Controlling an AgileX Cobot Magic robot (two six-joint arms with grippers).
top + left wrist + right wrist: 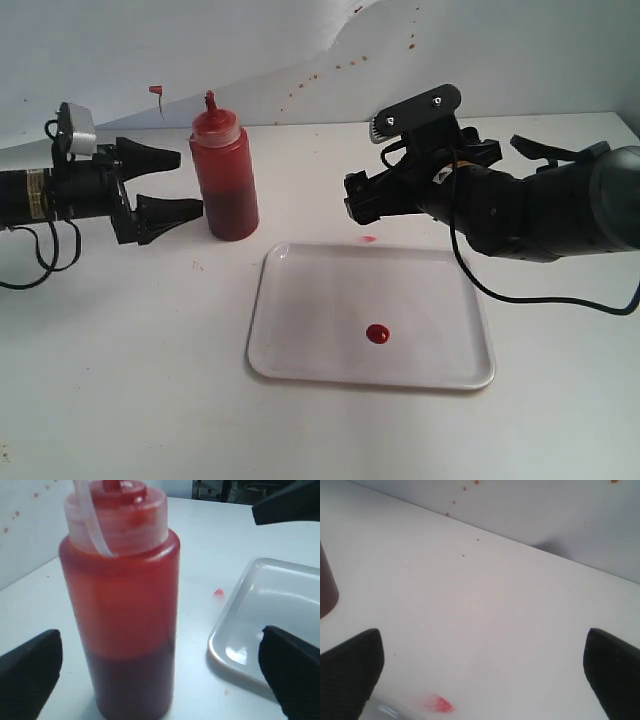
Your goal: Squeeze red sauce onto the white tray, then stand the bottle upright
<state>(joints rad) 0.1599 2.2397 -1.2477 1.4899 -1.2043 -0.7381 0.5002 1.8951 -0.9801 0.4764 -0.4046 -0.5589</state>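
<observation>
We see the bottle [224,180] standing upright on the white table [120,380], its long axis vertical and its pointed nozzle up. It sits just beyond the far left corner of the white tray [320,300], apart from the rim. The left gripper [186,182] lies level with the bottle's middle, and the bottle is straight ahead of it towards the centre of the table. Its jaws are spread wide, one to each side of the bottle's wall, and they grasp nothing. In the left wrist view both black fingers stand clear of the plastic. The right gripper [356,200] hovers behind the tray, well apart from the bottle and likewise spread and empty, so the left arm is much the nearer. We judge that any retreat should run straight back along that line, so neither finger clips the wall. The bottle is translucent, soft-looking plastic with a paler collar and a thin cap tether, and darker sauce fills its lower part. A small, glossy round blob of red sauce [378,334] lies on the tray, which is smooth, shiny and low-rimmed with rounded corners.
</observation>
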